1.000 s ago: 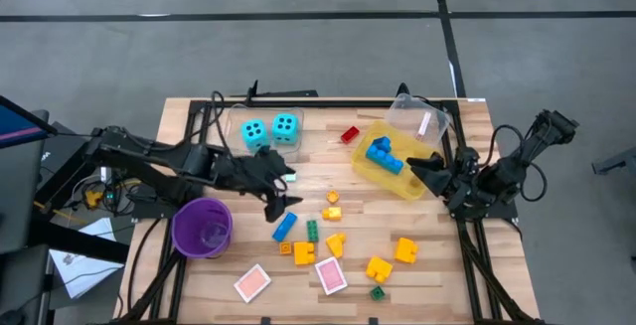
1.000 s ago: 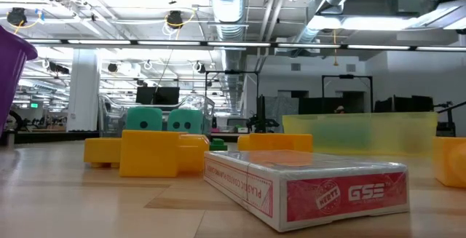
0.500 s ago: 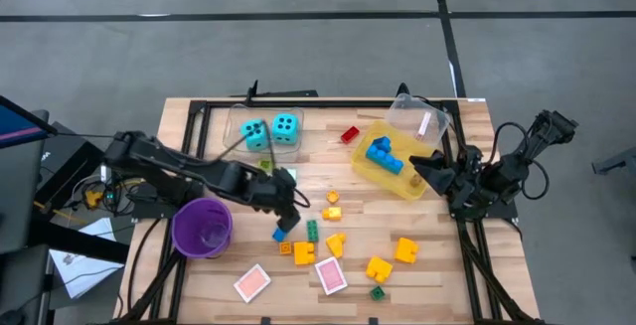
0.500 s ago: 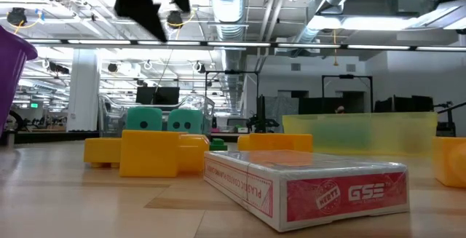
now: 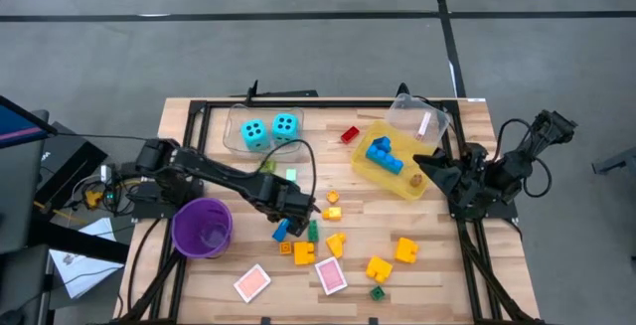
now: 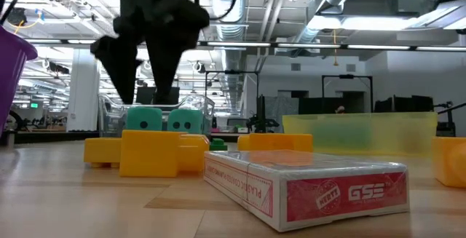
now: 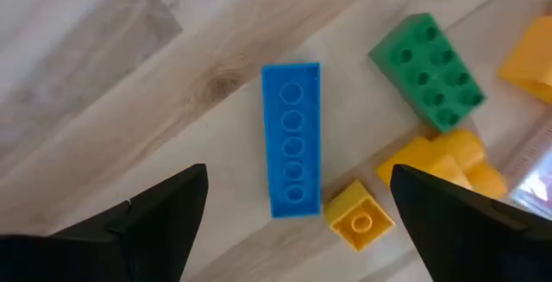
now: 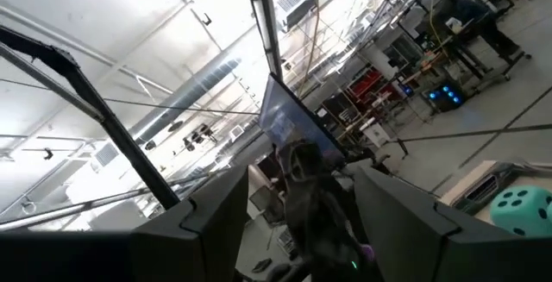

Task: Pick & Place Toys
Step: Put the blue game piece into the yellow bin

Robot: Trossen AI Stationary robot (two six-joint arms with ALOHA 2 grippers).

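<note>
While right claw (image 5: 422, 169) waits, indeterminate, left claw (image 7: 293, 209) hangs spread above blue brick (image 7: 291, 138)

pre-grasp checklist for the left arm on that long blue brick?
1. Left gripper fingers open: ok.
2. Long blue brick between the fingers in the left wrist view, not yet gripped: ok.
3. Brick lies flat, studs down: ok.
4. Side clearance: not ok, small yellow brick sits against one end; green brick near the other.
5. Yellow bin has room for a drop: ok.
6. Right gripper parked over the bin's edge, could block a drop: cannot tell.
</note>
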